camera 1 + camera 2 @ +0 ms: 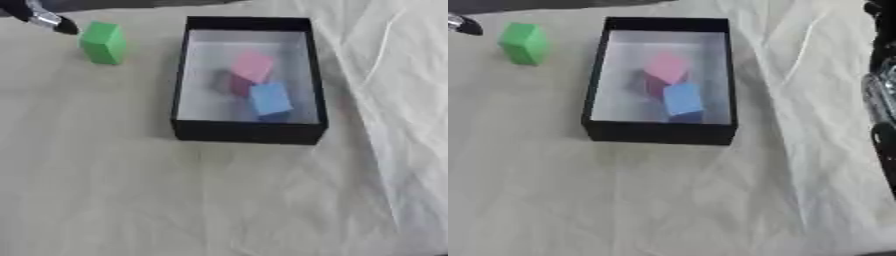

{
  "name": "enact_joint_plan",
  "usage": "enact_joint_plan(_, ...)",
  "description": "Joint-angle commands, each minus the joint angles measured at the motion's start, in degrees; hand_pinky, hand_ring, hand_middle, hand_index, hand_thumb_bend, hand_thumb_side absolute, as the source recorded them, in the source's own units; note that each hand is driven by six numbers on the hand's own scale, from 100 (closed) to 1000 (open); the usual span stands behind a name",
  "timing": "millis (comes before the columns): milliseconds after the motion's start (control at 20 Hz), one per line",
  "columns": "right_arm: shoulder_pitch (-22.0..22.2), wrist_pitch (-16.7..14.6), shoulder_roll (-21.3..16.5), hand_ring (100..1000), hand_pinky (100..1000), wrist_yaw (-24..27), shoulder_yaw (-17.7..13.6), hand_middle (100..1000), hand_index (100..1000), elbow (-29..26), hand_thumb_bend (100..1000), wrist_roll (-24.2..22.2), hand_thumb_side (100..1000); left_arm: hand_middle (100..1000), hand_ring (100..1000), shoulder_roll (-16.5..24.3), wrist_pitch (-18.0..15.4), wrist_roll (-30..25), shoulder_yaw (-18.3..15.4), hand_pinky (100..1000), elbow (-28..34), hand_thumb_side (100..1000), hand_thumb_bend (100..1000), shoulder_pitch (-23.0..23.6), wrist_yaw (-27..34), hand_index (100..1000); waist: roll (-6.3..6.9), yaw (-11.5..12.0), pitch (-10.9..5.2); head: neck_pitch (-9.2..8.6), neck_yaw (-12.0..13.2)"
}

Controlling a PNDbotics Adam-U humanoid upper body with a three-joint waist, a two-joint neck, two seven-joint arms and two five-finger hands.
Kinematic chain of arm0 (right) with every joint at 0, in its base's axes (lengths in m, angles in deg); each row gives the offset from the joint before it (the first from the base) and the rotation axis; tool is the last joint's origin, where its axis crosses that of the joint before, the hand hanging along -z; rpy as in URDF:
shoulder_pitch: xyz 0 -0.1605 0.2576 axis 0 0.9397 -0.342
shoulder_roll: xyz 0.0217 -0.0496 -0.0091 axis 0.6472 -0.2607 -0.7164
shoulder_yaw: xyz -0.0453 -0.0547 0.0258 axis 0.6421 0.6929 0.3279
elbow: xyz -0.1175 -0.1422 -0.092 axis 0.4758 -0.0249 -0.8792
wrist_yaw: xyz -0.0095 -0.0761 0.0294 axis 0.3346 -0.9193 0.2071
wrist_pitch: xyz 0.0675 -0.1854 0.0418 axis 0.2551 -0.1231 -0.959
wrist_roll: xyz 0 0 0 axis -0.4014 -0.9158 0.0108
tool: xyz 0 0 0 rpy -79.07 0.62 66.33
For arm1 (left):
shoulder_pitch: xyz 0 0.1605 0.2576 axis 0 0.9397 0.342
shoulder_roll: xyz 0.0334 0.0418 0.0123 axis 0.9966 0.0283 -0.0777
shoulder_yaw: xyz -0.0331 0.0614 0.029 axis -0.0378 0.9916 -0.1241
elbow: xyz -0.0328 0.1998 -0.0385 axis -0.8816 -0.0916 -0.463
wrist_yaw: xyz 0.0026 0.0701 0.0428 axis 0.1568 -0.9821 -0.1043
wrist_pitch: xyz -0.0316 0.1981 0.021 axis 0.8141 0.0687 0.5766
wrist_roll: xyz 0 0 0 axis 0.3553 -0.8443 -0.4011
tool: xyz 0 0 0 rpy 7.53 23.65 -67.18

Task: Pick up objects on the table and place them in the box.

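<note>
A green block (103, 42) stands on the white cloth at the upper left, to the left of the black box (248, 133). Inside the box lie a pink block (254, 65) and a blue block (270, 98). My left hand (45, 20) reaches in from the top left corner, and its black tip is just up and left of the green block, a small gap away. Black and silver parts of my right hand (883, 95) show along the right edge of the right eye view, well away from the box.
The white cloth (114, 190) covers the whole table, with folds and creases running down its right side. A dark strip runs along the top edge behind the left hand.
</note>
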Motion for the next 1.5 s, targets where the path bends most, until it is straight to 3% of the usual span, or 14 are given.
enact_joint_plan(50, -0.9, -0.1, -2.3, 818, 925, -0.5, -0.1, 859, 878, -1.3, 100, -0.2, 931, 835, 880, 1.4, -0.1, -1.5, -2.2, 906, -2.2, 145, 703, -2.3, -2.7, 895, -0.90, -0.3, 0.13, -1.03, 1.0)
enact_joint_plan(100, -1.0, 0.0, -2.3, 818, 925, -0.6, 0.0, 859, 878, -1.4, 100, -0.3, 928, 827, 881, 1.4, 0.0, -1.7, -2.6, 908, -2.9, 100, 647, -2.5, -3.5, 886, -0.86, -0.5, 0.30, -1.16, 1.2)
enact_joint_plan(200, -1.4, 0.0, -2.3, 818, 925, -0.7, 0.2, 859, 878, -1.4, 100, -0.4, 933, 827, 887, 1.3, 0.4, -2.3, -3.5, 915, -4.3, 100, 625, -2.8, -4.7, 879, -0.68, -1.0, 0.67, -1.45, 2.0)
enact_joint_plan(600, -2.6, 0.4, -2.2, 818, 925, -1.2, 1.0, 859, 877, -1.5, 100, -1.2, 939, 817, 895, 1.0, 0.8, -3.0, -4.9, 927, -7.9, 100, 640, -2.9, -8.3, 863, 0.15, -3.3, 1.99, -2.99, 3.9)
enact_joint_plan(1500, -3.4, 0.5, -1.9, 819, 925, -1.7, 1.5, 861, 878, -1.2, 100, -2.1, 946, 831, 897, 0.2, 0.4, -6.1, -4.0, 927, -8.2, 100, 647, -3.1, -7.8, 864, 0.98, -5.0, 3.41, -6.93, 2.3)
